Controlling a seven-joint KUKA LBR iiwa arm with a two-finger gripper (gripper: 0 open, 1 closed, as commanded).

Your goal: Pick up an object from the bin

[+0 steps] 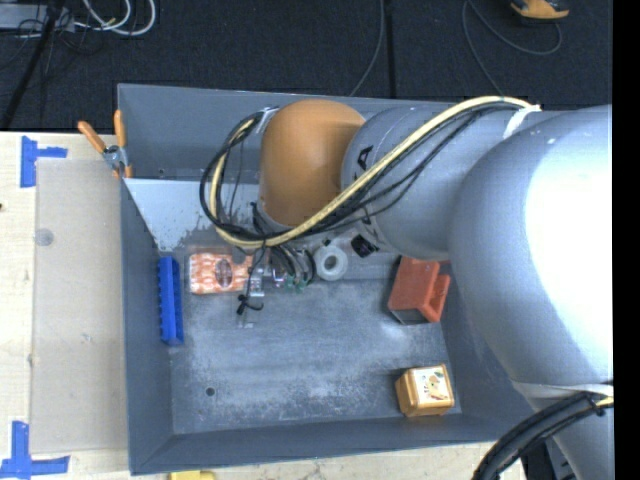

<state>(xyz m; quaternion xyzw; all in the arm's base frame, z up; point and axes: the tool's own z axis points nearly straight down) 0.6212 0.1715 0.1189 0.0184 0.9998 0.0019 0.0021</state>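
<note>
Bin floor (300,358) grey, scuffed | claw (250,293) beside pink packet (208,273) — opening cannot be told | dark carpet (250,28) beyond

Long bar (170,301) left, block (418,290) right, box (425,390) front-right

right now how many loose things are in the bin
5: a blue bar at the left wall, a pink packet beside the gripper, a white ring under the arm, a red block at right, a yellow box lower right. The arm may hide more.
</note>
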